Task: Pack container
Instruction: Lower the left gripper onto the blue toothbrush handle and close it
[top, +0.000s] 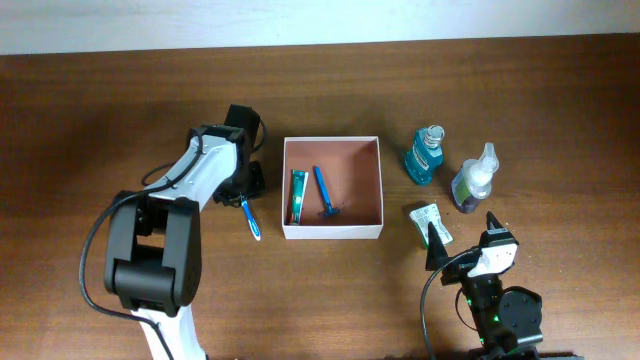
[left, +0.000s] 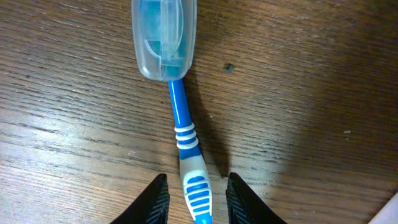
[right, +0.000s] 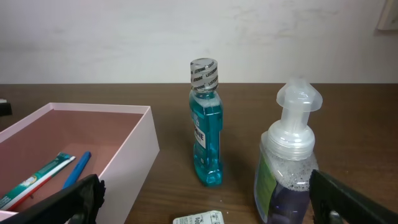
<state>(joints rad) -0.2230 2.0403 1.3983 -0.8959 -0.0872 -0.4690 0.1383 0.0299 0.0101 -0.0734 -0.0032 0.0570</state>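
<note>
The container (top: 360, 175) is a square white-walled box with a reddish-brown inside. It holds a green toothpaste tube (top: 298, 196) and a blue razor (top: 324, 193). Left of it a blue and white toothbrush (top: 251, 218) lies on the table, a clear cap (left: 165, 37) over its head. My left gripper (left: 196, 180) straddles the handle (left: 198, 196), open, with a gap on each side. My right gripper (top: 462, 235) stands wide open at the front right, holding nothing. Its view shows the container's near wall (right: 134, 149) at the left.
Right of the container stand a teal mouthwash bottle (top: 424, 155) and a purple pump soap bottle (top: 474, 178). A small white packet (top: 430, 222) lies in front of them, just ahead of my right gripper. The left arm's body (top: 150, 260) rises at the front left.
</note>
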